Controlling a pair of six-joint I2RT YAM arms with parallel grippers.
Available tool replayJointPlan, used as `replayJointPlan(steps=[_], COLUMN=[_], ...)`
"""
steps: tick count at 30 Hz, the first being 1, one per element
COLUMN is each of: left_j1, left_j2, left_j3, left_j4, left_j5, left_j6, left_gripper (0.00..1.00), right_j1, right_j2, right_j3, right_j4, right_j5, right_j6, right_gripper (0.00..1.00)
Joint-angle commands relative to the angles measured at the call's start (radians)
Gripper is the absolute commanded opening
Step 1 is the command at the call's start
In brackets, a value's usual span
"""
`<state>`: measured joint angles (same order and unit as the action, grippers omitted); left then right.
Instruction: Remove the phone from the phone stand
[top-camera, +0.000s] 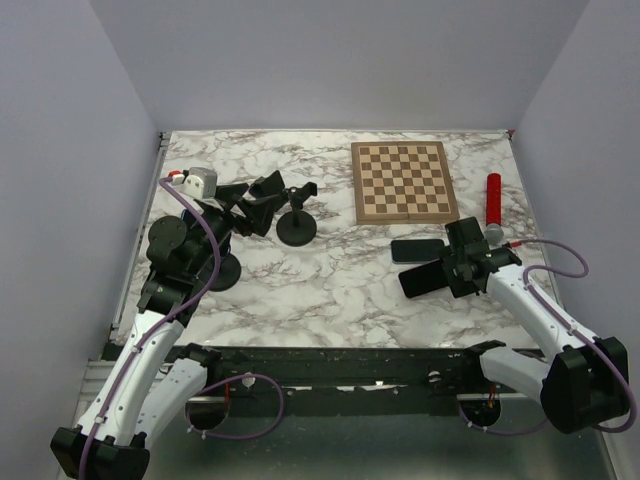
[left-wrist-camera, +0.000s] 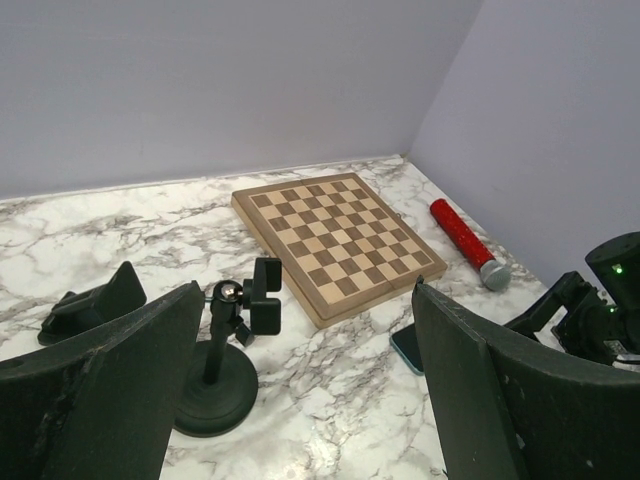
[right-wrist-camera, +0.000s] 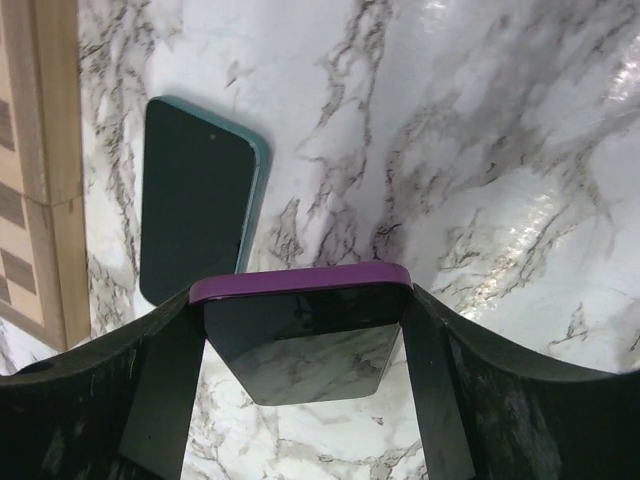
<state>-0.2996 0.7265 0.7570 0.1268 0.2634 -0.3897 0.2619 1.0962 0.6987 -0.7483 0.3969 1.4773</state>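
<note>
Lab test booth (plain walls enclose marble table).

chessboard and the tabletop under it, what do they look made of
Chessboard: looks like wood, matte, with light and dark brown squares and a pale plain border. Tabletop: white with grey veins like marble, slightly glossy from the glare on it; possibly printed laminate rather than stone.

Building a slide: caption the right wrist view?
Right gripper clamps a purple-cased phone above the marble table; a teal phone lies beside the chessboard.
</note>
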Motion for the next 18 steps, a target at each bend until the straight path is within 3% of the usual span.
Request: replayJointPlan(steps=[1, 18], left_j1=[-0.007, -0.009], left_j2=[-0.012, -0.012], left_j3=[0.005, 0.007], left_j4=[0.011, 0.007], left_j5=[0.017, 0.014], left_j6=[0.002, 0.006], left_gripper=[0.93, 0.93], right_j1=[-0.038, -0.075], right_j2=[-0.011, 0.111], right_j3=[-0.057, -0.154], right_j4=[0.01, 0.133], right_j5=[-0.036, -0.195], right_j6=[0.107, 0.185], right_gripper=[0.01, 0.01])
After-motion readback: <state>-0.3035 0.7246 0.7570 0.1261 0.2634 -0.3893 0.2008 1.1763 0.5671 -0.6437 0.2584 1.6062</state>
